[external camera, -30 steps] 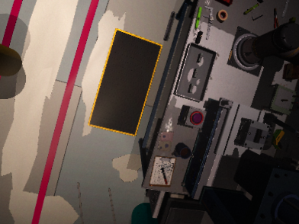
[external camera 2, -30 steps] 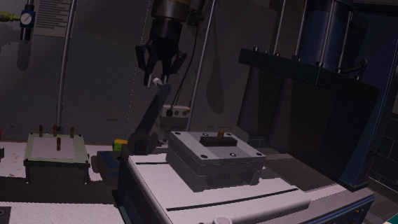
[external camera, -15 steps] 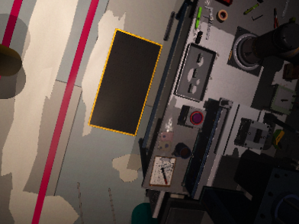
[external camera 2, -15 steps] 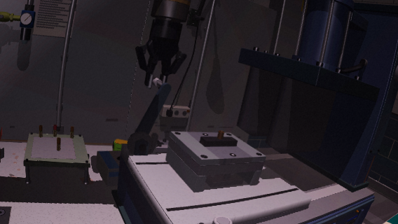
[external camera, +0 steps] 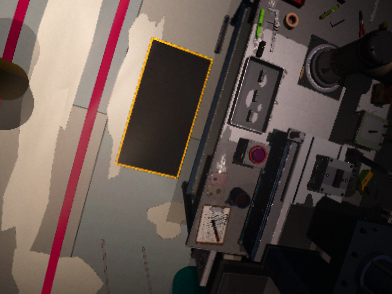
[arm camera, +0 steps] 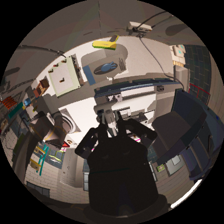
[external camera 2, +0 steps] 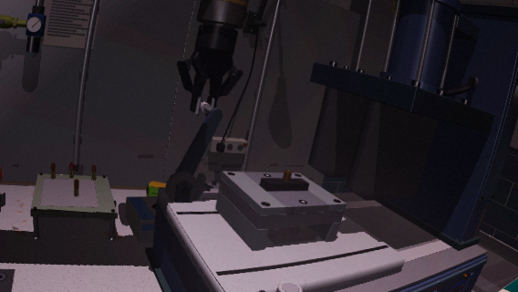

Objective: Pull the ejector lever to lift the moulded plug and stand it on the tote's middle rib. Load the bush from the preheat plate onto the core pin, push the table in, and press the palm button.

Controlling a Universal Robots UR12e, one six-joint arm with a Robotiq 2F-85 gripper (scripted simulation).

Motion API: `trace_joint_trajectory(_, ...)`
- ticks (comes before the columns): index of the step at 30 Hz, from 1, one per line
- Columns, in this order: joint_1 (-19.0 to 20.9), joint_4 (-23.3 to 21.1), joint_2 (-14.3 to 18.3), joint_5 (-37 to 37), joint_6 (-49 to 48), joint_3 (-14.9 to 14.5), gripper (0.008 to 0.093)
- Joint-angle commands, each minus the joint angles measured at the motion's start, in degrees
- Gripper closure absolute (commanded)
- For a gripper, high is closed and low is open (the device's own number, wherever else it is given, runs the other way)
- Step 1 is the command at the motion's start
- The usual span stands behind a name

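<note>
The ejector lever [external camera 2: 196, 146] rises tilted from its pivot at the left of the sliding table, its pale tip [external camera 2: 204, 107] up high. My gripper [external camera 2: 206, 104] hangs straight down around that tip, still partly open and holding nothing. In the wrist camera the lever's pale end [arm camera: 110, 121] stands between my fingers. The mould block [external camera 2: 279, 200] sits on the table with a dark plug [external camera 2: 283, 183] and a brass pin top [external camera 2: 287, 174] on it. The preheat plate [external camera 2: 73, 195] stands to the left with small brass bushes on it. The red palm button [external camera: 258, 154] sits on a small box on the bench.
The press frame and its dark platen [external camera 2: 401, 96] overhang the right side. A grey parts tote [external camera: 256, 95] lies on the bench. A yellow block [arm camera: 104, 44] and a glove box [arm camera: 105, 67] lie to the right of the plate. A cable hangs behind my gripper.
</note>
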Motion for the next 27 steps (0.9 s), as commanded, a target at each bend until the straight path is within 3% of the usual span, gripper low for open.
trace_joint_trajectory(1, 0.0, 0.1, 0.0, 0.0, 0.0, 0.0, 0.0735)
trace_joint_trajectory(27, 0.0, 0.1, 0.0, 0.0, 0.0, 0.0, 0.0839)
